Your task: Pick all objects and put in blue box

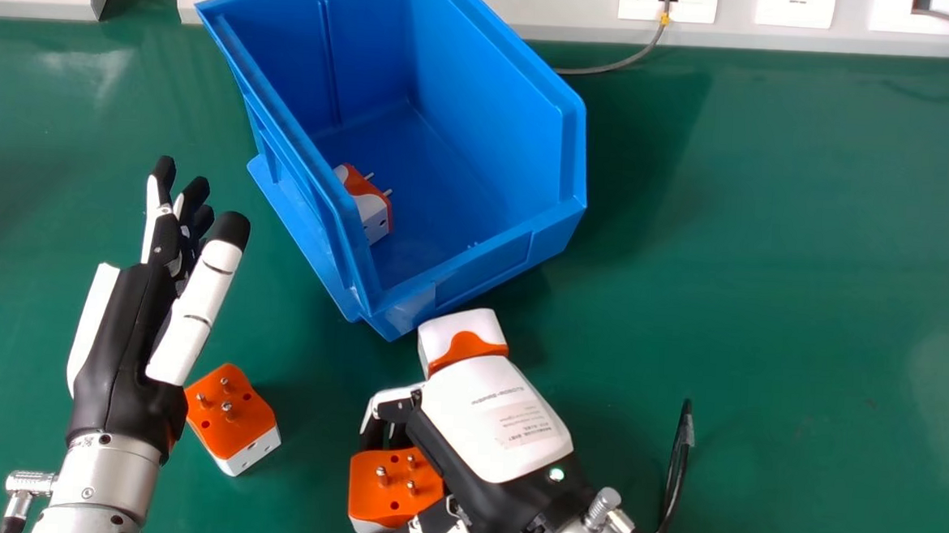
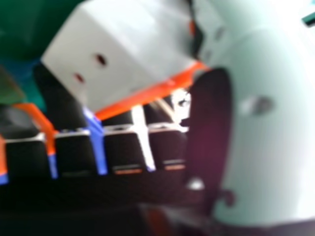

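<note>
Head view: the right hand (image 1: 497,418) has its fingers and thumb bent round an orange and white plastic plug adapter (image 1: 395,487), prongs upward and body slightly tilted; in the right hand view the adapter's white body sits between fingers and thumb, though how firmly it is gripped I cannot tell. The relation that matters is forward and a little left: the open-topped blue plastic box (image 1: 487,263) lies that way from the right hand, its long axis slanting from far left to near right, so its near end faces the hand; the held adapter is on the hand's left side, and the right hand is the nearer one to carry it. A white block-shaped adapter with an orange band (image 1: 464,337) lies between the back of the right hand and that near end, partly hidden by the hand; I judge the next move needs lift first, then travel forward over the wall, or this piece may be knocked.

Left hand (image 1: 133,346), fingers nearly straight and pointing away, holds nothing; just to the right of its wrist lies an orange-topped adapter with a white base (image 1: 233,418), prongs up, which looks like the left hand's to fetch; one more orange and white adapter (image 1: 368,204) is inside the box by its left wall, so the task seems partly done
</note>
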Robot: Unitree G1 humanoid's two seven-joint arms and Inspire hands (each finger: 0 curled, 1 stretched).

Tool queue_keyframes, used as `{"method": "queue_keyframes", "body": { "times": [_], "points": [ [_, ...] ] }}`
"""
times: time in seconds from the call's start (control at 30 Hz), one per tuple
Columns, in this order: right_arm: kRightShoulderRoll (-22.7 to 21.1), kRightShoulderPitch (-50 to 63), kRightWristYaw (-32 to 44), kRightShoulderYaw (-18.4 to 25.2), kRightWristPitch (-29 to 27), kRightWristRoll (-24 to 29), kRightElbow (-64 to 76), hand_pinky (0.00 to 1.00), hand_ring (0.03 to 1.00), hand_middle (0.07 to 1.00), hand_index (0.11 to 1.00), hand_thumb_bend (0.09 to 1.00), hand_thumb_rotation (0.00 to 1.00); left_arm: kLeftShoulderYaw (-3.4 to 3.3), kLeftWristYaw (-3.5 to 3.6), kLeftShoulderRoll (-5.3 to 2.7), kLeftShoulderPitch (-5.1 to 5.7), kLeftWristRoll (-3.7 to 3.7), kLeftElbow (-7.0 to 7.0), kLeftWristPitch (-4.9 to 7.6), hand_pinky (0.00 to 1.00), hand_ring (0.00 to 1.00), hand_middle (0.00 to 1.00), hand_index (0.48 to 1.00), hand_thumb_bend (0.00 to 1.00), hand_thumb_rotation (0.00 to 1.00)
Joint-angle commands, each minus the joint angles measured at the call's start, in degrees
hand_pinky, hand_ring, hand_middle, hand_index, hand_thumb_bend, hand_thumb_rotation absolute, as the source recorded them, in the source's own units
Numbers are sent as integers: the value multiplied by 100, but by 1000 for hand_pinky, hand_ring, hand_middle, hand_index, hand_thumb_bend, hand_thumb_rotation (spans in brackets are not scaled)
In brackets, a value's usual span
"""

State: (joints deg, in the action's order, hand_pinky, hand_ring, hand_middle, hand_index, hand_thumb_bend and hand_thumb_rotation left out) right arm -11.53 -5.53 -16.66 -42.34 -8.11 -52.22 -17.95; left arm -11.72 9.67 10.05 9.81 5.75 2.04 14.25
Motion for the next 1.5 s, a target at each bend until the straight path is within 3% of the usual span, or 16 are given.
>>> {"method": "queue_keyframes", "body": {
  "times": [0.0,0.37,0.57,0.83,1.17,1.47],
  "points": [
    [-151,251,289,-69,32,-1,-60,96,145,246,474,488,132,-19,-10,52,-20,16,-156,6,1000,1000,1000,1000,640,819],
    [-149,521,452,39,77,118,407,102,154,233,471,482,150,-10,-21,58,-18,-18,-193,-10,1000,1000,1000,1000,633,816],
    [-191,761,531,147,36,153,802,102,155,238,472,482,150,-22,-8,60,-30,2,-157,-13,1000,1000,1000,1000,634,817],
    [-330,1464,732,691,-93,657,2340,84,134,219,471,484,148,-6,-26,50,-38,-24,-205,-47,1000,1000,1000,1000,640,820],
    [-316,1366,957,1645,-23,815,3778,42,81,156,470,486,147,9,-46,72,-206,-69,-29,-63,1000,1000,1000,1000,666,821],
    [-193,-143,1034,2299,-158,926,3547,37,76,140,469,487,144,3,-36,80,-355,-60,195,5,1000,1000,1000,1000,671,822]
  ]
}}
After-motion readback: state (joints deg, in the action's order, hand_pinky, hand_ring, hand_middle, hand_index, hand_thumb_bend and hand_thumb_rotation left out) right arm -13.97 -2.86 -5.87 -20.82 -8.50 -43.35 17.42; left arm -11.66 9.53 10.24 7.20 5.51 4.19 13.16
